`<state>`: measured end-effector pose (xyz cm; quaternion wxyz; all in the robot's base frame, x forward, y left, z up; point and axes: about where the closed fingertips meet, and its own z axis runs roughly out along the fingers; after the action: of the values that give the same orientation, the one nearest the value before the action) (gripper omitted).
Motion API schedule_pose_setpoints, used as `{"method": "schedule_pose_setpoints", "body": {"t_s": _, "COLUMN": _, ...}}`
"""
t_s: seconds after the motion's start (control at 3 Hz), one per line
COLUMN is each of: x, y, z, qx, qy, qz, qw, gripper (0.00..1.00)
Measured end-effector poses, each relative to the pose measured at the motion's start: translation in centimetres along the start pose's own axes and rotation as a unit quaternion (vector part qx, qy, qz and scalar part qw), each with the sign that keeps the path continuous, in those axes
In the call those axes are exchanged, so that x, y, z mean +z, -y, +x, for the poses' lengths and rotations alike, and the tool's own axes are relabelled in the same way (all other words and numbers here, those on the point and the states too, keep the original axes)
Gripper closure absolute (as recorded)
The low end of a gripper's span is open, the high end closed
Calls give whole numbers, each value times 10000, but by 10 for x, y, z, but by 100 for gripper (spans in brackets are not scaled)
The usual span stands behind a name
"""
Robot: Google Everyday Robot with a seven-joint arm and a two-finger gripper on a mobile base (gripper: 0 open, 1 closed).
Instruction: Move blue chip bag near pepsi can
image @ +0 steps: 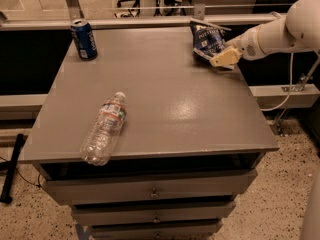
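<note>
Far from pepsi can, jaws by chip bag

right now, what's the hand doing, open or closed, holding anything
Hand: against the right side of the blue chip bag, at the far right corner of the table; whether it is open, closed or gripping the bag cannot be told.

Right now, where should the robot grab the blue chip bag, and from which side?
Probably its crumpled lower right edge, coming in from the right. The blue chip bag sits propped up at the table's far right corner, and the gripper is right beside that edge. The foil looks thin enough to pinch there. The pepsi can stands at the far left corner.
</note>
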<state>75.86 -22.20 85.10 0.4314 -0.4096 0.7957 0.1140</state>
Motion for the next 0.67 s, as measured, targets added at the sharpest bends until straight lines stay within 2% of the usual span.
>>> {"method": "schedule_pose_setpoints", "body": {"t_s": 0.33, "x": 6, "y": -2, "z": 2, "qx": 112, "qy": 88, "qz": -68, "qw": 9999, "gripper": 64}}
{"method": "schedule_pose_setpoints", "body": {"t_s": 0.67, "x": 3, "y": -2, "z": -1, "qx": 95, "qy": 143, "qz": -62, "qw": 9998, "gripper": 87}}
